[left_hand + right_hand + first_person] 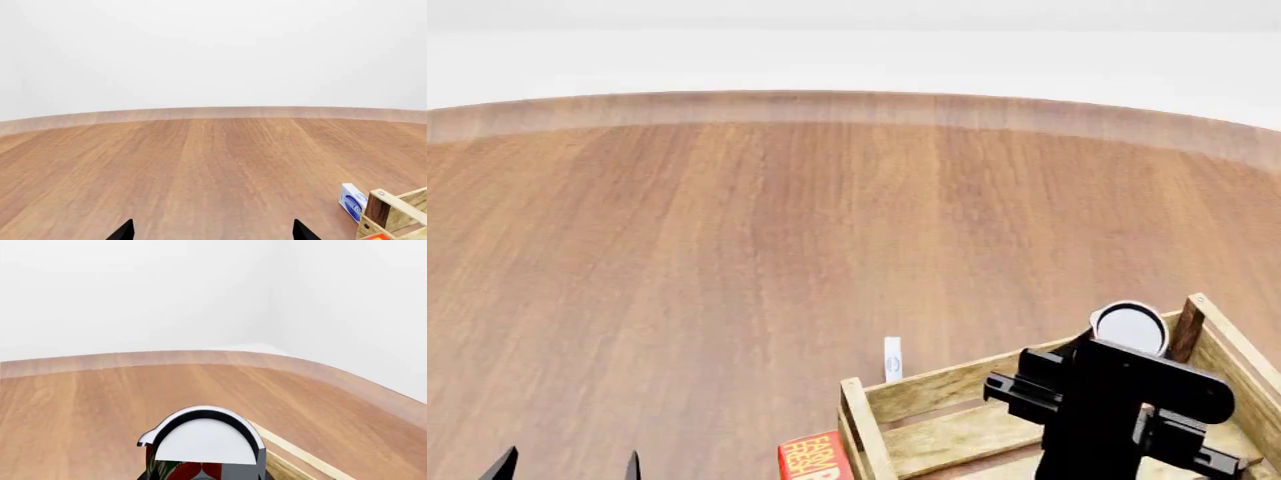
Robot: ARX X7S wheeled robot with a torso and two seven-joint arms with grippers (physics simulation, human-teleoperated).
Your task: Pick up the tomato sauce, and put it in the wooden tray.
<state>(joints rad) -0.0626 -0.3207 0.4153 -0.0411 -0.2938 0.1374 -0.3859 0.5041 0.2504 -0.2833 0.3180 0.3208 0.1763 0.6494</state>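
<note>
While my left gripper (pixel 212 234) shows only two dark fingertips (pixel 122 231) set well apart, released over bare wooden floor (pixel 200 165), its wrist view catches a corner of the wooden tray (pixel 393 212) with a blue-and-white carton (pixel 352 201) just beside it. Head view: my right gripper (pixel 1108 372) hangs over the tray's far rail, clenched on the tomato sauce (pixel 1129 326); a red-and-yellow box (pixel 814 457) lies outside. Right wrist view: the can's silvery lid (pixel 205 441) sits between my fingers, above the rail.
</note>
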